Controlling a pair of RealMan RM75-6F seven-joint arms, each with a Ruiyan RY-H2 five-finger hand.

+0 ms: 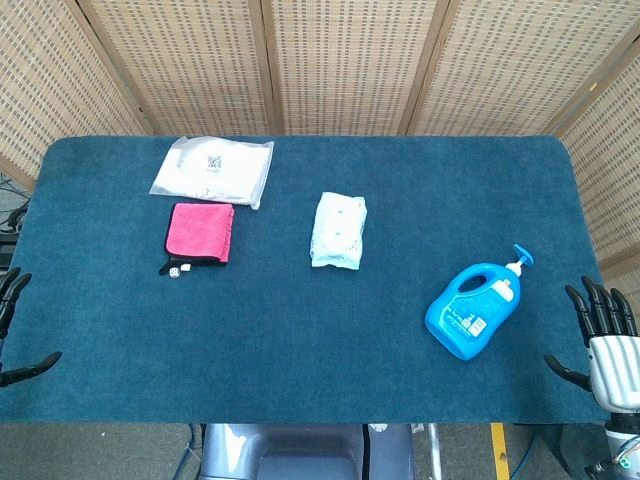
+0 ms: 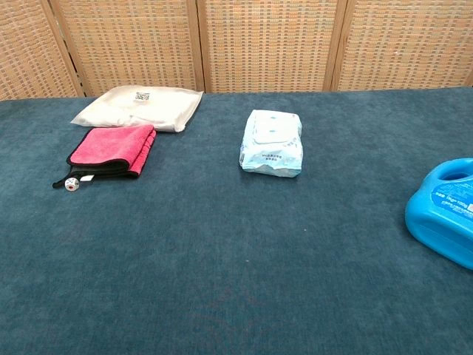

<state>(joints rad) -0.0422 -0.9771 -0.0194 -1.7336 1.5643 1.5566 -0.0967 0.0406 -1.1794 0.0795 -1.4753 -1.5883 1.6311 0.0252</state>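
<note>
right hand (image 1: 605, 335) spread and empty; blue detergent bottle (image 1: 474, 310) just to its left, judged heavy, slick, best gripped at handle.

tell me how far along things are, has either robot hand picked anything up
Nothing looks done: both hands are open and hold nothing. The right robot hand is at the table's right edge, nearest the blue bottle, which lies on its side untouched. The left robot hand is at the left edge. The pink cloth, wipes pack and white pouch lie apart, also untouched.
</note>
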